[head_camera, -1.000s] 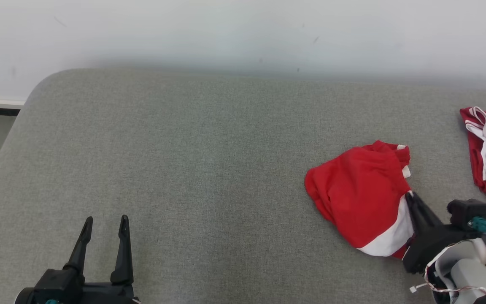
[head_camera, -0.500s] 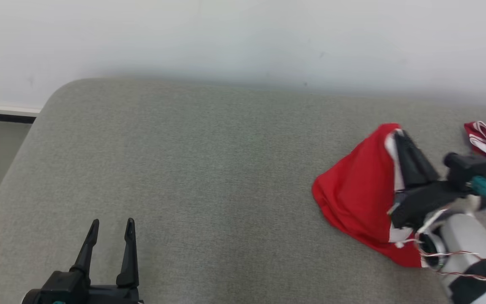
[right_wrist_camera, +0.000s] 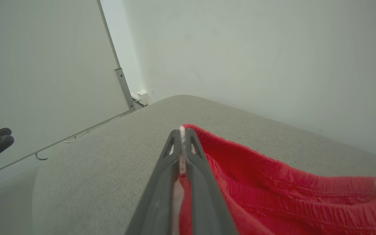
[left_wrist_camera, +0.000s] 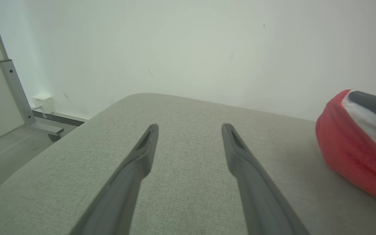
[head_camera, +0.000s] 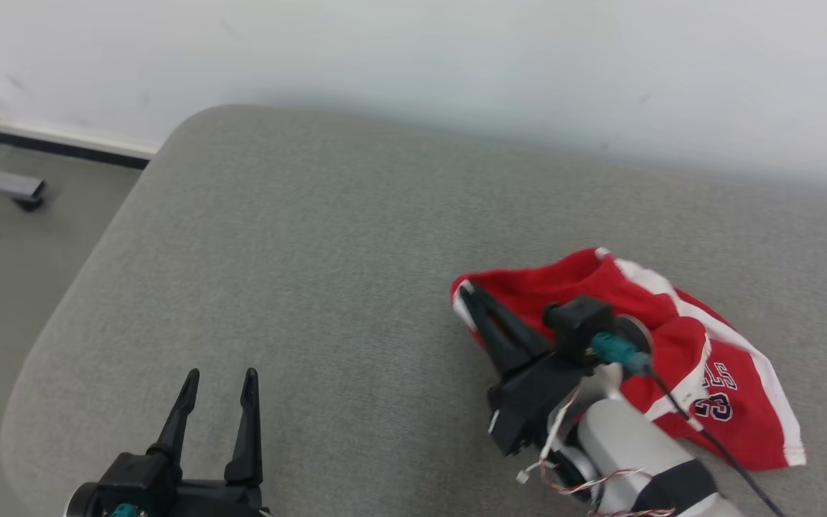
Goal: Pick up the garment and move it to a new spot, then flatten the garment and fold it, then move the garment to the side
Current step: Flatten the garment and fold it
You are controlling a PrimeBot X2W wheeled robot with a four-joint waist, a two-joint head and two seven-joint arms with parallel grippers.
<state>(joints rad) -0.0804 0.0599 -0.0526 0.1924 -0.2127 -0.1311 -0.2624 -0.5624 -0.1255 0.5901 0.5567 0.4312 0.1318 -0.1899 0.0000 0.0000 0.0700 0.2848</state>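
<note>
The garment is a pair of red shorts with white trim and a number print, trailing across the right half of the grey padded surface. My right gripper is shut on its white-edged left corner, holding that corner a little above the surface; the right wrist view shows the red cloth pinched between the closed fingers. My left gripper stands open at the lower left with nothing between its fingers, well apart from the garment. In the left wrist view, the open left gripper has the red cloth off to its right.
The grey surface has a rounded far-left corner and drops off to the floor on the left. A white wall runs along the back. A metal frame foot rests on the floor at far left.
The camera has swung. My right gripper has dragged the garment leftward across the surface, so it now trails out with its number print showing. The left gripper stays open.
</note>
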